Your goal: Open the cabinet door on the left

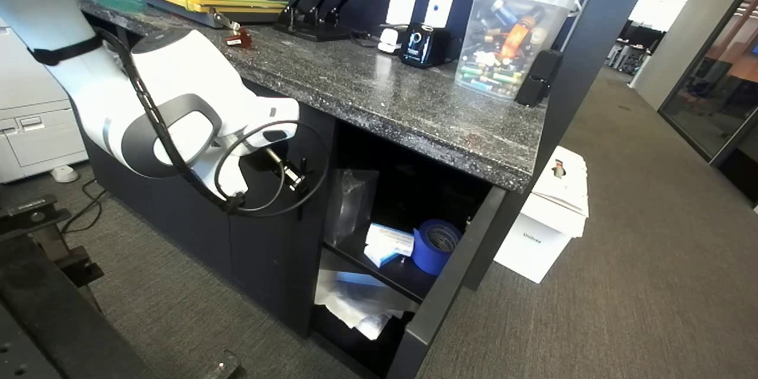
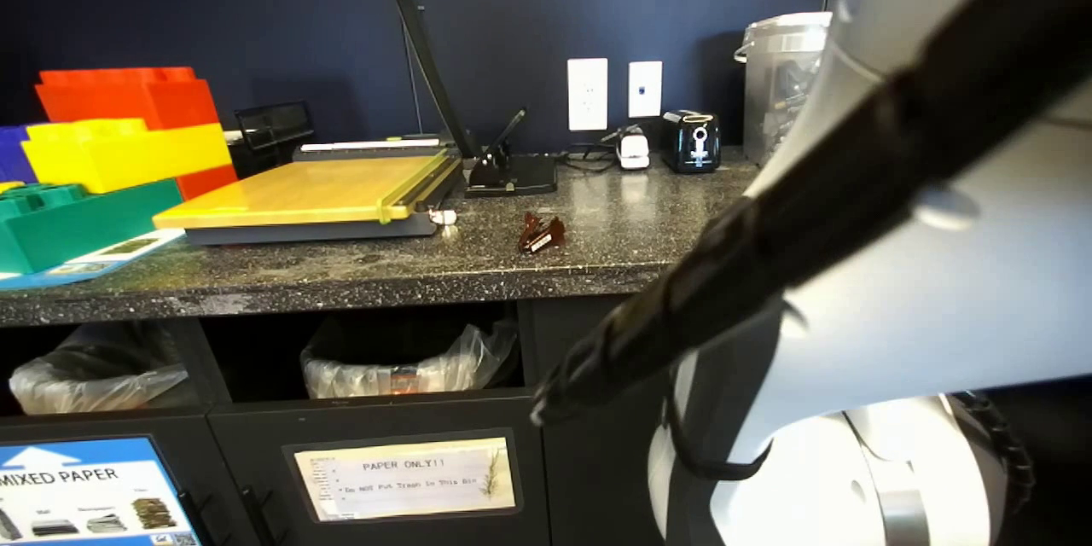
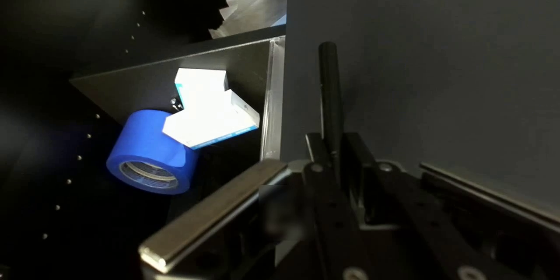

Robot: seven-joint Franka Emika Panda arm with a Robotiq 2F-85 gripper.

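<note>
The cabinet door (image 1: pixel 269 266) is a matte-black panel under the counter in an exterior view. It looks flush with the cabinet front. It also fills the right of the wrist view (image 3: pixel 437 61). Its slim black bar handle (image 3: pixel 330 78) runs between my fingers. My gripper (image 3: pixel 336 144) is shut on this handle, with a finger on each side and the bar's end sticking out beyond the fingertips. In an exterior view my gripper (image 1: pixel 293 177) is at the handle, partly behind a cable loop. In the exterior view filled by the arm, the gripper is hidden.
The twin door (image 1: pixel 444 290) stands open, seen nearly edge-on. Inside are a blue tape roll (image 3: pixel 153 153), white boxes (image 3: pixel 210 113) and plastic bags. The granite counter edge (image 1: pixel 379 124) overhangs above the cabinet opening. A white bin (image 1: pixel 542 225) stands beyond the cabinet's end.
</note>
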